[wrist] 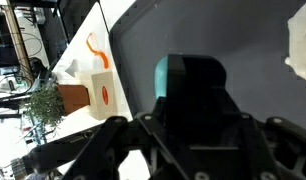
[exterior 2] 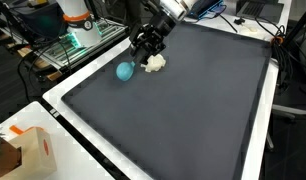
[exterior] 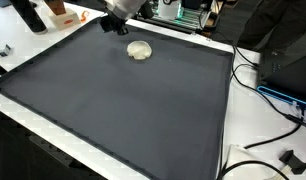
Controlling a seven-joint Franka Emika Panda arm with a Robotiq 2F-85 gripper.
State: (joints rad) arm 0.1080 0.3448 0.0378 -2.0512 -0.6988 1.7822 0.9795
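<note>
Exterior views both show your tool (exterior 2: 147,46) low over the far part of the dark table (exterior 2: 193,110), fingers apparently spread apart and holding a blue ball. A white crumpled wad (exterior 2: 154,63) lies just beside it at 5 o'clock. The wad looks light and soft, so pinch across its middle. It is a roundish lump with no clear long axis or heading.

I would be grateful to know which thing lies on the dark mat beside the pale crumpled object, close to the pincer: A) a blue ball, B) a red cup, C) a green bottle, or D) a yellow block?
A: in an exterior view a blue ball lies on the dark mat beside the pale crumpled object, with the pincer close by.
</note>
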